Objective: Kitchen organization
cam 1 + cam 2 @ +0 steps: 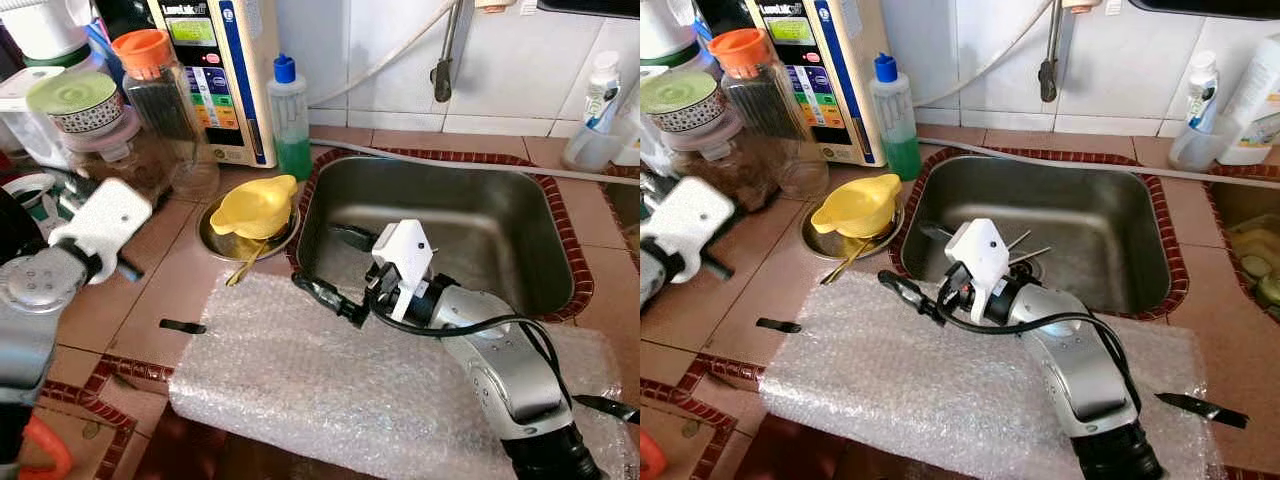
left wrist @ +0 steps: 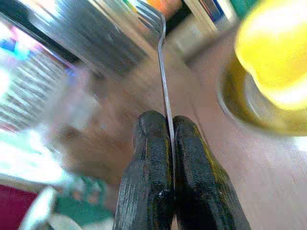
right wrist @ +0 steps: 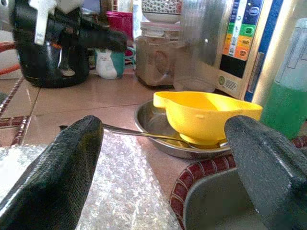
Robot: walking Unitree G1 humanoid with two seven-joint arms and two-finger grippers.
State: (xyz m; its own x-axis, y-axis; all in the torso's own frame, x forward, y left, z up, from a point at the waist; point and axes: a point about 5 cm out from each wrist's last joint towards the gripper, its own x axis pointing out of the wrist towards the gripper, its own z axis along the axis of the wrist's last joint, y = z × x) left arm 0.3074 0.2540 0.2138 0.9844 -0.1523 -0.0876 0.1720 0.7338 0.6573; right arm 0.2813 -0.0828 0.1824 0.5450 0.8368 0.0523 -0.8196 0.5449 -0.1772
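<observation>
My left gripper (image 2: 170, 143) is clenched on a fork (image 2: 163, 72), its handle running straight out between my fingers, tines far forward, over the counter beside the jars. My right gripper (image 3: 163, 163) hangs released at the sink's (image 1: 520, 200) near corner, facing the yellow cup (image 3: 206, 115) in its steel dish (spoon (image 3: 144, 134) lying crosswise before it).

No lettering could be read with certainty. The appliance (image 1: 225, 70) against the wall bore a brand line and coloured label strips, and the bottles carried labels, all too blurred.
</observation>
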